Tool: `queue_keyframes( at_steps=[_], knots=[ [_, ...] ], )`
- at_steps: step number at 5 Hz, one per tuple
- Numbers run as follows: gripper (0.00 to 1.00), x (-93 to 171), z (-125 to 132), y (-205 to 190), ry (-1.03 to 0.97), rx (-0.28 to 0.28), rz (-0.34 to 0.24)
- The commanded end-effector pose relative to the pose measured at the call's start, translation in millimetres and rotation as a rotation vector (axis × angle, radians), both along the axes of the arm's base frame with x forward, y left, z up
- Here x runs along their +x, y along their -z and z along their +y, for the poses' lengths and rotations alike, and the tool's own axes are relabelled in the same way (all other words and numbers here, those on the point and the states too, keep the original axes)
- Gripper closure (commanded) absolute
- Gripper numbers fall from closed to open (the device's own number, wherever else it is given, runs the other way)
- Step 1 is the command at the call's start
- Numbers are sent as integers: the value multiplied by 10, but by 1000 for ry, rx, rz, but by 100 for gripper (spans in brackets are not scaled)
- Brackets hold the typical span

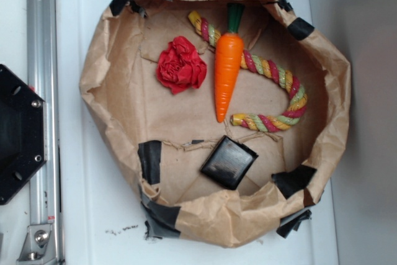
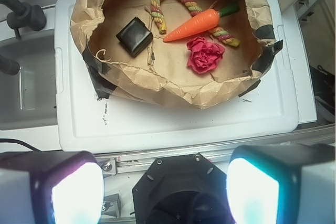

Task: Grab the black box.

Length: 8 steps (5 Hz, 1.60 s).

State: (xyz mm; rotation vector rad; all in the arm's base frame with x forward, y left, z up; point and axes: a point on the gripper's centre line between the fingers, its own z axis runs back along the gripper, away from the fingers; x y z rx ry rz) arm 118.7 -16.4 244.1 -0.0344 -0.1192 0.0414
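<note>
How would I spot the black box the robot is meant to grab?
Find the crumpled brown paper nest on the white lid. Inside it, below the orange carrot's tip, lies the black box. It is the only glossy, flat, dark square lying on the nest floor; the black tape patches sit on the rim.

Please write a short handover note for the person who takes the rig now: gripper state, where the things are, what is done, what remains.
Gripper: open, empty, high above the scene, away from the paper-lined basket.
Black box: lies flat on the basket floor near the rim, apart from the other items.
Also inside: toy carrot lying across the striped rope; red paper flower beside them.
Done: nothing yet; box untouched.
Left: move over the box, descend, close on it, lift.
</note>
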Motion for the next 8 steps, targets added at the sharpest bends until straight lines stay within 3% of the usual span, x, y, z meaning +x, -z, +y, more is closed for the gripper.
queue_keyframes(
  at_steps=[1, 2, 3, 4, 5, 6, 8],
  knots=[
    [0, 0, 0, 0, 0, 0, 0],
    [0, 500, -64, 306, -47, -58, 6],
    [0, 999, -95, 603, -128, -31, 16],
    [0, 1306, -127, 807, -254, -14, -30],
    [0, 1332, -103, 982, -485, -83, -48],
    [0, 1266, -68, 985, -736, -64, -33],
    [0, 1266, -68, 985, -736, -64, -33]
  ],
)
